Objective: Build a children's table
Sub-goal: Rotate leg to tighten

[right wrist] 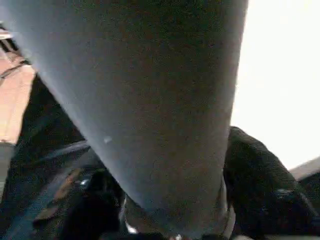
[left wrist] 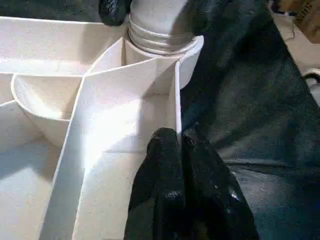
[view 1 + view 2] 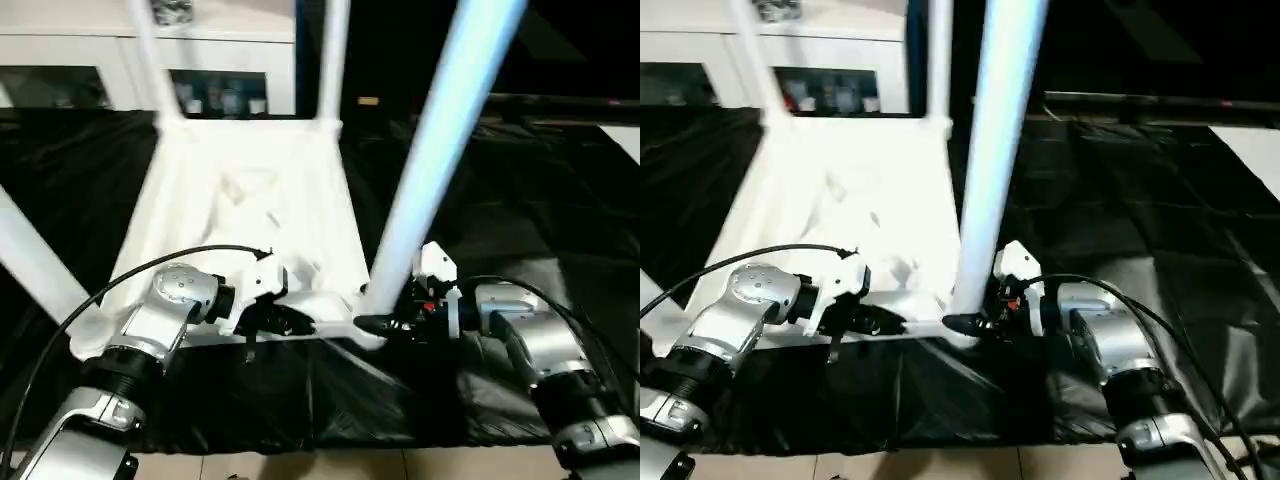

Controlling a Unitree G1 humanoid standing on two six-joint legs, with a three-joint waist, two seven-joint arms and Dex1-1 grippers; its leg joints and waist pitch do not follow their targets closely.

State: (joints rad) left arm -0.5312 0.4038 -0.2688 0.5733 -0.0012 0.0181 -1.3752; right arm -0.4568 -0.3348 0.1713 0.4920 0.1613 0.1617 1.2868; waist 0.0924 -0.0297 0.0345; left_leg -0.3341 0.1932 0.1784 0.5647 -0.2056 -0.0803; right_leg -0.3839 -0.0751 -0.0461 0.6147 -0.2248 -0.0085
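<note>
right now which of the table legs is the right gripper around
The near-right leg, the one rising from the corner socket closest to the right gripper. Its black fingers straddle that leg's base; the other legs stand at the far corners and the near-left corner.

A white plastic table top (image 3: 250, 200) lies upside down on black sheeting at the centre-left of the head view, its ribbed underside facing up. Four white tube legs stand in its round corner sockets. The near-right leg (image 3: 430, 150) rises steeply from the frame's lower centre toward the upper right, its flared end seated in the socket (image 2: 160, 42), where a ridged collar shows. The two far legs (image 3: 150, 55) (image 3: 333, 55) climb out of the top edge. The near-left leg (image 3: 30, 262) slants off the left edge.
</note>
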